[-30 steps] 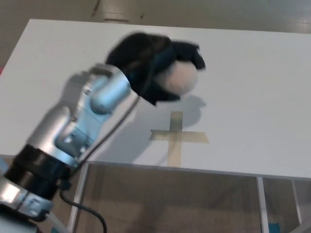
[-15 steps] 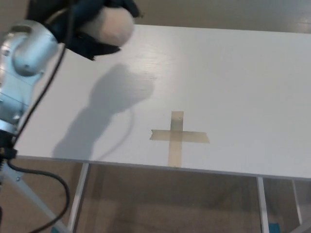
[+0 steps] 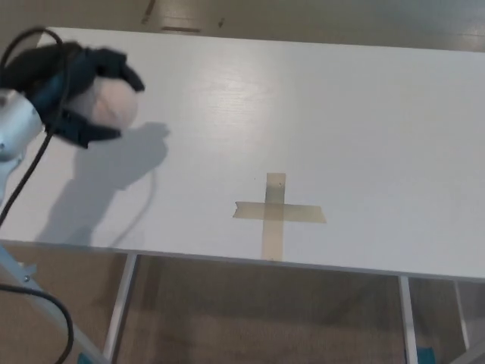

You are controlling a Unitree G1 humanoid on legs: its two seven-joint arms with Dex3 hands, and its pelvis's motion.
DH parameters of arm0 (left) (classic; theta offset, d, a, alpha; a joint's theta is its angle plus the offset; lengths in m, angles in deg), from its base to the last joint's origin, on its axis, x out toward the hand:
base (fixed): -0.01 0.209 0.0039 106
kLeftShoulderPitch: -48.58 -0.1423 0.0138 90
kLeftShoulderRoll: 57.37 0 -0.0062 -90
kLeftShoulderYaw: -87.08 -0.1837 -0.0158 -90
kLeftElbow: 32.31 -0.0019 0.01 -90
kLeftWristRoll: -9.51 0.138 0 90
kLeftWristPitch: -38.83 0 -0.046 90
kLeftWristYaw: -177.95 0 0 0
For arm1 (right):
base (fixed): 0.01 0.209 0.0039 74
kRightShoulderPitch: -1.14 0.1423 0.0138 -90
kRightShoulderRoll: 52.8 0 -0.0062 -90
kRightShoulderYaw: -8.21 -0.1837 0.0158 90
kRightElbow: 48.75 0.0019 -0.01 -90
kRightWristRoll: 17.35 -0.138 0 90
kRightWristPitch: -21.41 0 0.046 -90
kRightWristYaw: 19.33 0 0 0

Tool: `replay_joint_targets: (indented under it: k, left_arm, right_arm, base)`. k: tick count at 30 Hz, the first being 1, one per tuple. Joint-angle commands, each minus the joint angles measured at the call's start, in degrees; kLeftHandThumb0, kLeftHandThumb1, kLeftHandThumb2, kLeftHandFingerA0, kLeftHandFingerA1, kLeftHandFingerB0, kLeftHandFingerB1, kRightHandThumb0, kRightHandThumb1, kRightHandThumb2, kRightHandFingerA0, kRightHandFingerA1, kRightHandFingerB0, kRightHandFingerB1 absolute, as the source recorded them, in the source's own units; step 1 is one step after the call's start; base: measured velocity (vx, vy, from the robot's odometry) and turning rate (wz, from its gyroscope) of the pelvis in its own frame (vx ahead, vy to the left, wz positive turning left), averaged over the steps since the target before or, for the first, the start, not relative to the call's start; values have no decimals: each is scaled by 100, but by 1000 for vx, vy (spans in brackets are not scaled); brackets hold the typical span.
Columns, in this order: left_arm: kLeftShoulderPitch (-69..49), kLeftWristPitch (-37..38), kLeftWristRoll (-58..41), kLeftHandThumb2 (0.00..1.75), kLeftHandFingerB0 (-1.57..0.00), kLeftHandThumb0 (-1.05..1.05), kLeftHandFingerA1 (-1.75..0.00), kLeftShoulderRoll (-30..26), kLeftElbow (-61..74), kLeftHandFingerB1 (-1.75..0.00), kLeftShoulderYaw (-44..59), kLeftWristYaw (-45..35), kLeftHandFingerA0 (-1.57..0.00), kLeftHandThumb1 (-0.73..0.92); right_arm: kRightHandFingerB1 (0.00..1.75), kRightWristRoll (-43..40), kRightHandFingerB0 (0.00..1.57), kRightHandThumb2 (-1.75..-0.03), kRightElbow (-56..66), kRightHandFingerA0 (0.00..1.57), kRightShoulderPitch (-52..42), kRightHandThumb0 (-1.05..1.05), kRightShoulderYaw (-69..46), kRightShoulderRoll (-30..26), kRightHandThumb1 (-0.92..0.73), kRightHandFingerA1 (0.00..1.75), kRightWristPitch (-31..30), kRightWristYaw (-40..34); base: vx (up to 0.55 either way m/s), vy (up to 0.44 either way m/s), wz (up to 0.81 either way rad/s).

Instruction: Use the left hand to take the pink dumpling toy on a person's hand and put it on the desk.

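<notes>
My left hand (image 3: 64, 87) is at the left side of the head view, above the white desk (image 3: 318, 129). Its black fingers are closed around the pale pink dumpling toy (image 3: 108, 104), which shows as a round lump between them. The toy hangs above the desk's left part and throws a shadow to its right. No person's hand shows. My right hand is out of the picture.
A cross of tan tape (image 3: 277, 213) lies on the desk near its front edge, right of my hand. A black cable (image 3: 30, 163) loops from my left wrist down past the desk's left edge. The desk's metal legs (image 3: 120, 311) show below.
My left hand has swung with the toy from over the desk's middle to the left, rose toward the far left corner, and has now come lower again.
</notes>
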Motion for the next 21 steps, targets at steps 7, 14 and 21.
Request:
replay_joint_targets:
  k: [7,14,21]
  left_arm:
    - [-516,41,397,65,-63,-25,-147,390,-501,-44,-519,694,-64,76]
    - [-563,21,397,64,-55,-25,-134,620,-684,-42,-665,702,-69,77]
    - [-621,-28,392,62,-58,-27,-97,724,-498,-42,-706,661,-84,76]
  right_arm:
    - [43,-65,53,-60,-9,60,-180,-22,-55,4,-67,45,40,95]
    - [42,-75,52,-60,-12,60,-149,-22,-91,28,-67,44,-21,35]
    - [43,-63,54,-60,-19,60,-146,-23,-106,-26,-67,44,-38,38]
  base:
    - [0,0,0]
    - [0,0,0]
    - [0,0,0]
